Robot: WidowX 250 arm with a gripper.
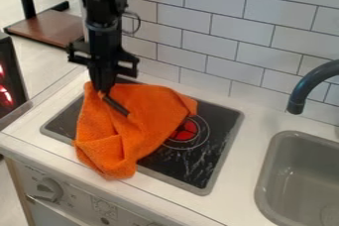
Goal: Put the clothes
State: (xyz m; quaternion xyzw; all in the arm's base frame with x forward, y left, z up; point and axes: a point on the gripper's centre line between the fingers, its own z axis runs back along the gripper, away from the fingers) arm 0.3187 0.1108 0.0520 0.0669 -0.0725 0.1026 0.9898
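Pinching orange cloth [136, 126] by its upper left with gripper [102, 91] nearly closed. Draped across black stovetop [198, 165], onto white counter [248, 121].

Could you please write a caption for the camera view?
Black gripper at an orange cloth draped partly over a black stovetop, beside a grey sink.

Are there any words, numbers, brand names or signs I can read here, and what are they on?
Nothing can be read for sure.
Around the knob: small marks, too small to read.
Front panel, beside the knob: more small marks, too small to read.
Stovetop: rings around a red pattern, no readable words.
Orange cloth: no writing seen.
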